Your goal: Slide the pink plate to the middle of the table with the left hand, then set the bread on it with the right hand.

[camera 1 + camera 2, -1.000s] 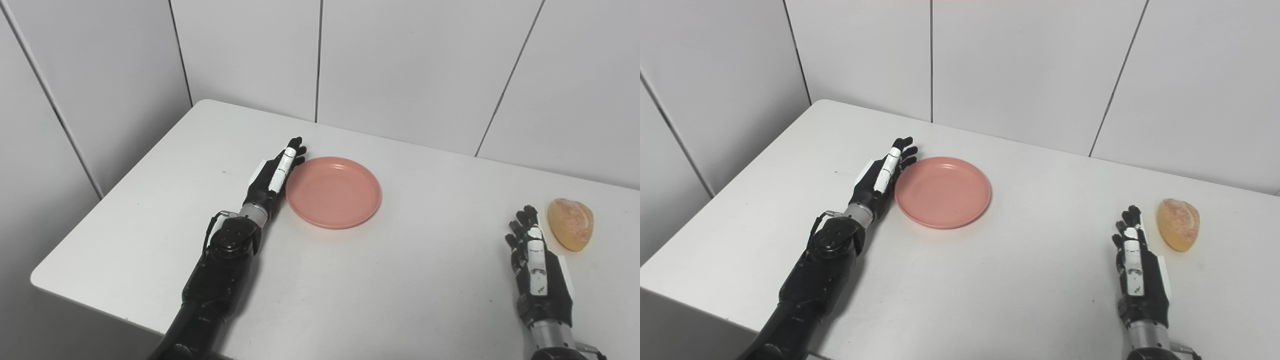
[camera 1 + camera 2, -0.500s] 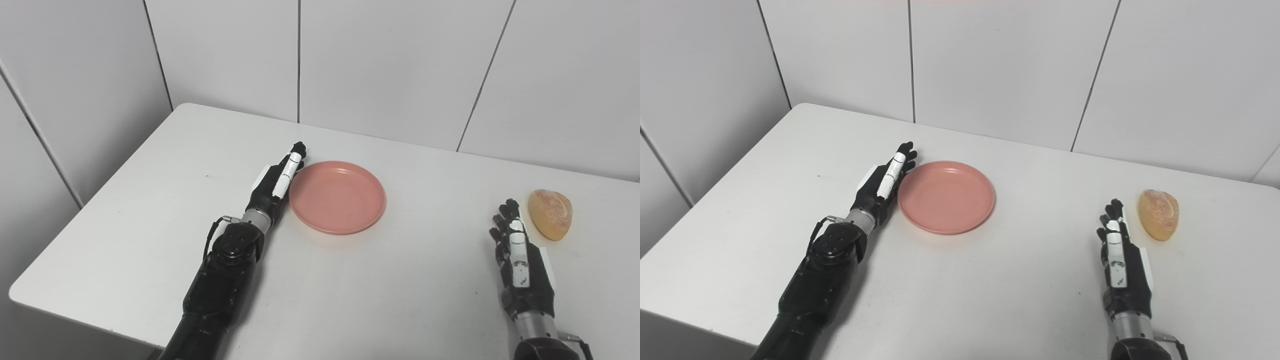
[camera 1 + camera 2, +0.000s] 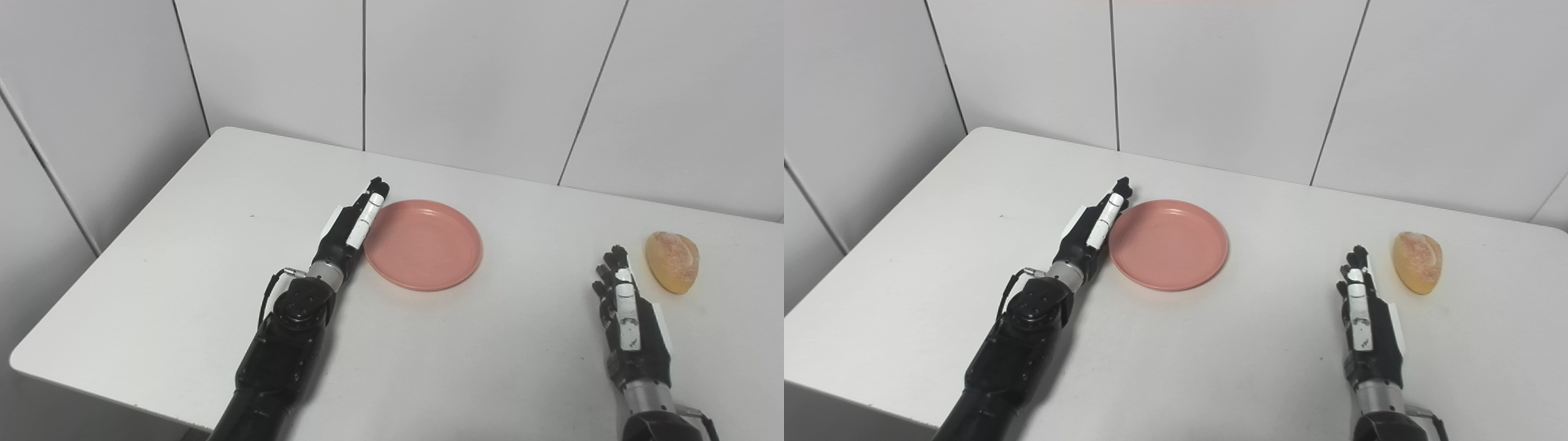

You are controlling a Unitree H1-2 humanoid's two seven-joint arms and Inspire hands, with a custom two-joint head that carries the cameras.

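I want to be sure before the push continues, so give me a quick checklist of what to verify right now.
1. Left hand flat against the left rim of the pink plate: ok.
2. Plate lying flat on the white table: ok.
3. Table to the right of the plate free of things in the slide path: ok.
4. Right hand open, holding nothing, waiting: ok.
5. Bread apart from the right hand, untouched: ok.
6. Plate at the table's middle: not ok, it sits left of it.
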